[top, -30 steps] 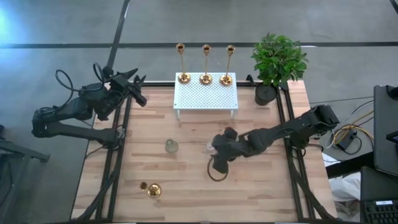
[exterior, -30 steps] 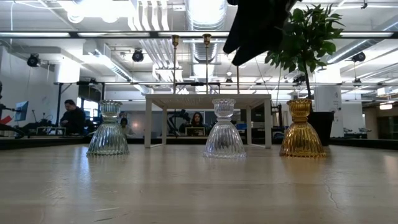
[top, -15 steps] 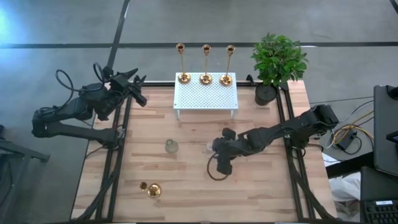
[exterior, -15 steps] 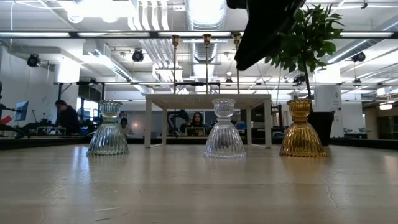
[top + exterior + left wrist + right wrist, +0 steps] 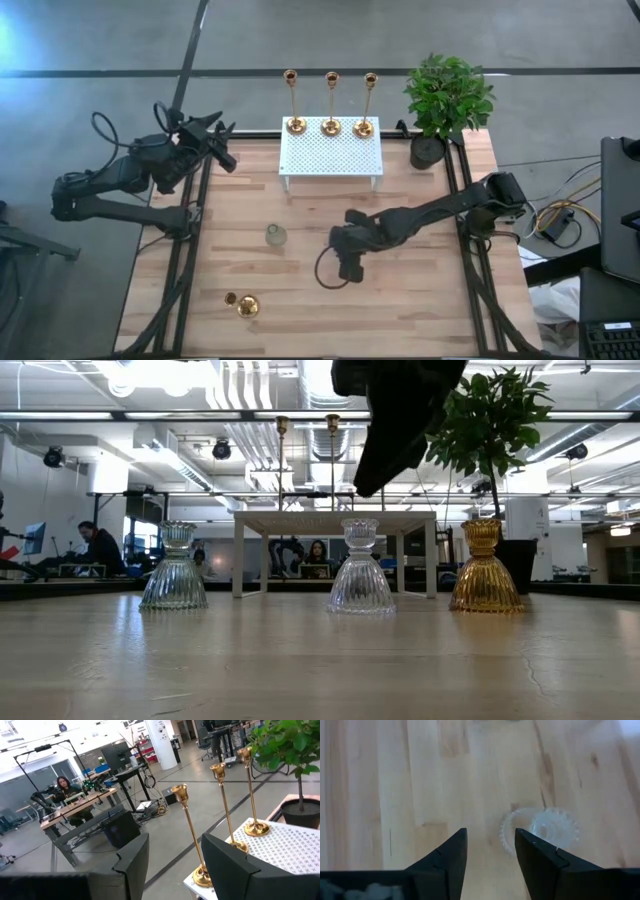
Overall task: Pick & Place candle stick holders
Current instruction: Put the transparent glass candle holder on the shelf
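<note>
Right end effector (image 5: 341, 258) hovers over mid-worktop (image 5: 420, 300), fingers parted, holding nothing. Clear glass holder (image 5: 542, 827) stands upright just beside and ahead of its fingers, not between them. Second clear holder (image 5: 276, 236) near; gold holder (image 5: 247, 306) well apart at the front. Three brass candlesticks (image 5: 331, 100) stand upright on the white stand (image 5: 330, 150). Left end effector (image 5: 172, 865) waits off the worktop's left edge, parted, empty. Right arm nearer.
</note>
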Available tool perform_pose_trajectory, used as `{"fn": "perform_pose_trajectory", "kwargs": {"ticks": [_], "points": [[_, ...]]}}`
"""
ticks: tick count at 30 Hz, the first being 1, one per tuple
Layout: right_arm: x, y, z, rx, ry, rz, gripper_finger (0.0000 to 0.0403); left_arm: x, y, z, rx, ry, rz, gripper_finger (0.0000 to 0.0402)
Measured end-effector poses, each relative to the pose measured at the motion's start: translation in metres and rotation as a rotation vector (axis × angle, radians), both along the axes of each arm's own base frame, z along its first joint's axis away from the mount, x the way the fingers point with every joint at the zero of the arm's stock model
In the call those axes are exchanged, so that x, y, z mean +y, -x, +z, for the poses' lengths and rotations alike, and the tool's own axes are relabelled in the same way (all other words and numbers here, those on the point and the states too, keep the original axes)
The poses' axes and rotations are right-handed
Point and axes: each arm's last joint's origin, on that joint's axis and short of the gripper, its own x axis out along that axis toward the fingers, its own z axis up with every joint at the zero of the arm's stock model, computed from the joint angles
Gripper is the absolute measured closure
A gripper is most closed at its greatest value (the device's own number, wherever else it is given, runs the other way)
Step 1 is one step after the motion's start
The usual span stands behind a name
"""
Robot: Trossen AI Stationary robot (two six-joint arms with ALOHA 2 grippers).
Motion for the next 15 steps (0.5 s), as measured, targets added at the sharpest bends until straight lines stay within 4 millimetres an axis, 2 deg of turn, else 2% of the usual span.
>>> {"fn": "perform_pose_trajectory", "kwargs": {"ticks": [7,15], "points": [[-0.005,-0.003,0.004,-0.015,0.046,-0.012,0.0254,0.000,-0.002,-0.002,0.013,0.005,0.000,0.0214],[-0.021,-0.006,0.000,0.001,0.062,-0.033,0.0258,0.000,-0.002,-0.002,0.014,0.005,0.000,0.0214]]}}
